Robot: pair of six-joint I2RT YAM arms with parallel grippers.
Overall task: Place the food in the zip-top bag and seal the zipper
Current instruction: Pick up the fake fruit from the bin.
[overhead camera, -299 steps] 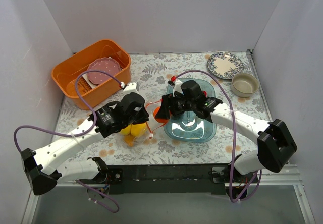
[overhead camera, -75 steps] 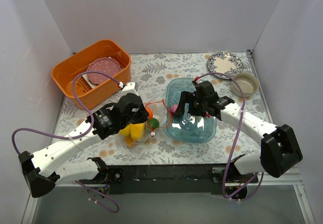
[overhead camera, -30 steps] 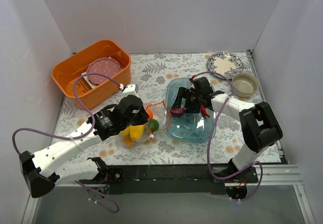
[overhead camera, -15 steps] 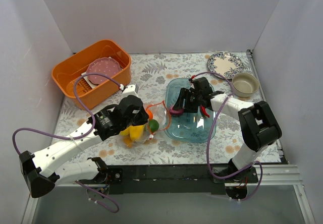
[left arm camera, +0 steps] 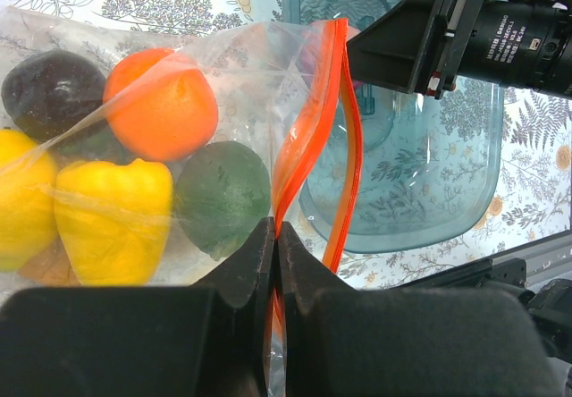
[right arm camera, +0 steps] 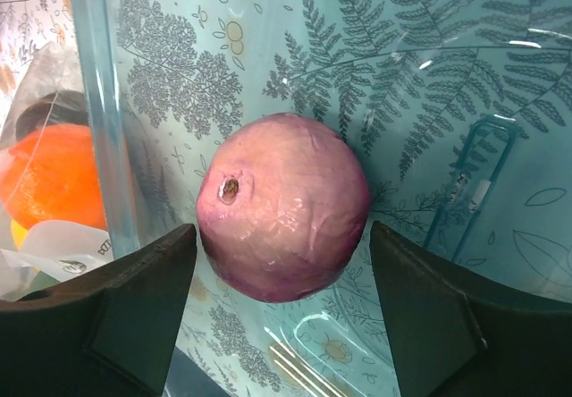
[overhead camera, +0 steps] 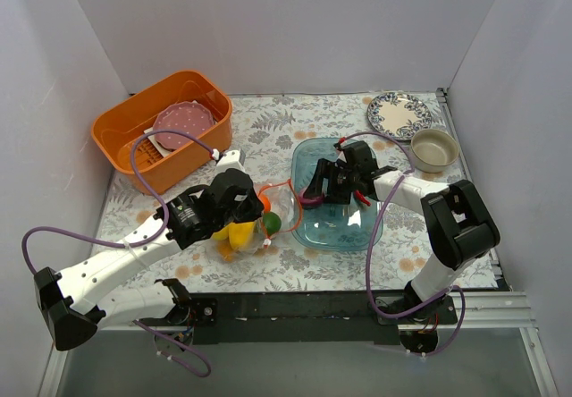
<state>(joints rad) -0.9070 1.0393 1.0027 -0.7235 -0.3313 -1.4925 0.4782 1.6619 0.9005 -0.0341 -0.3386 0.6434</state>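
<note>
Left gripper (left arm camera: 274, 236): jaws pinched shut on the zipper (left arm camera: 308, 111) at the mouth of the zip-top bag (left arm camera: 223, 66), just left of the blue tray (overhead camera: 357, 234). The bag holds the orange (left arm camera: 161, 102), yellow pepper (left arm camera: 112, 214), lemon (left arm camera: 18, 200), green fruit (left arm camera: 223, 196) and dark fruit (left arm camera: 49, 88).

Right gripper (right arm camera: 281, 236): jaws wide, one finger on each side of the purple onion (right arm camera: 284, 205) (can't tell if they touch it). The onion sits inside the tray by its left wall.

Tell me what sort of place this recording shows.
Probably a lab test cell staged as a kitchen counter: plain white walls box in a table with floral cloth, an orange dish basket, a plate and toy fruit in a clear bag.
</note>
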